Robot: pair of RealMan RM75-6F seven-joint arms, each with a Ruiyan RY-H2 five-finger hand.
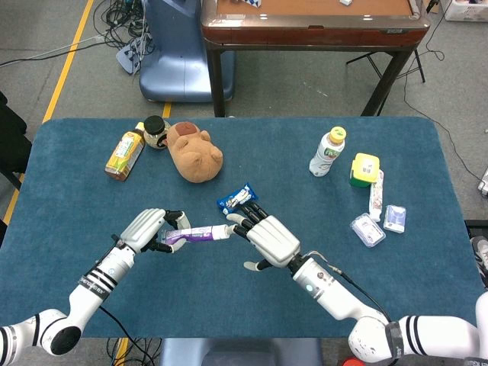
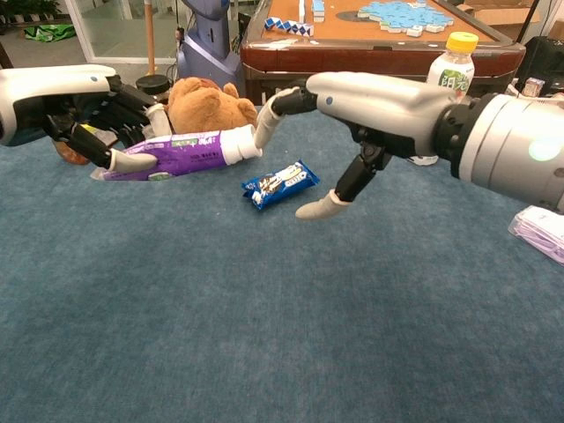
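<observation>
Purple tube (image 2: pixel 176 147) in left hand (image 2: pixel 79 110); label unreadable.

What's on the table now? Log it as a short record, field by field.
Left hand: holds purple tube above table.
Right hand: fingertip touches tube's white cap; holds nothing.
Near hands: blue snack packet lying flat.
Far left: juice carton, dark jar, plush toy.
Far right: bottle upright, green-yellow box, small packets.
</observation>
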